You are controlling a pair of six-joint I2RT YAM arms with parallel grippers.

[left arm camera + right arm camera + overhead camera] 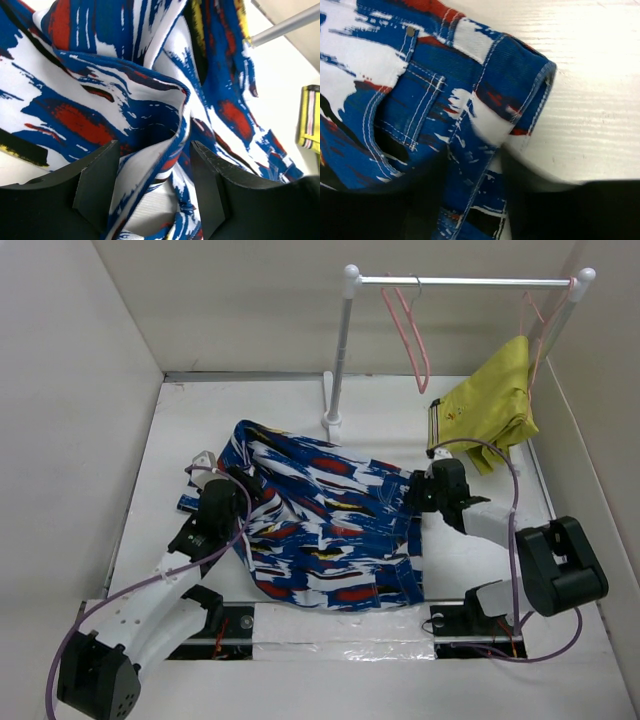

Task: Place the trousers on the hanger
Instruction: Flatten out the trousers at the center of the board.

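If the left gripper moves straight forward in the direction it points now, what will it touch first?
Most likely the trousers: a raised fold of their fabric lies directly ahead of the left gripper, between its open fingers. The exact depth is unclear.

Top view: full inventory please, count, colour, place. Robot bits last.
trousers: 1, blue with white, red, yellow, black; spread mid-table.
empty hanger: 1, pink; on rail, left part.
garment: 1, yellow-green; hanging at rail's right end.
second hanger: 1, pink; carries the garment.
rail: 1, white posts, silver bar; back of table.
table: 1, white.
left gripper: 1, black; open around a trouser fold.
right gripper: 1, black; at trousers' right edge, grip unclear.
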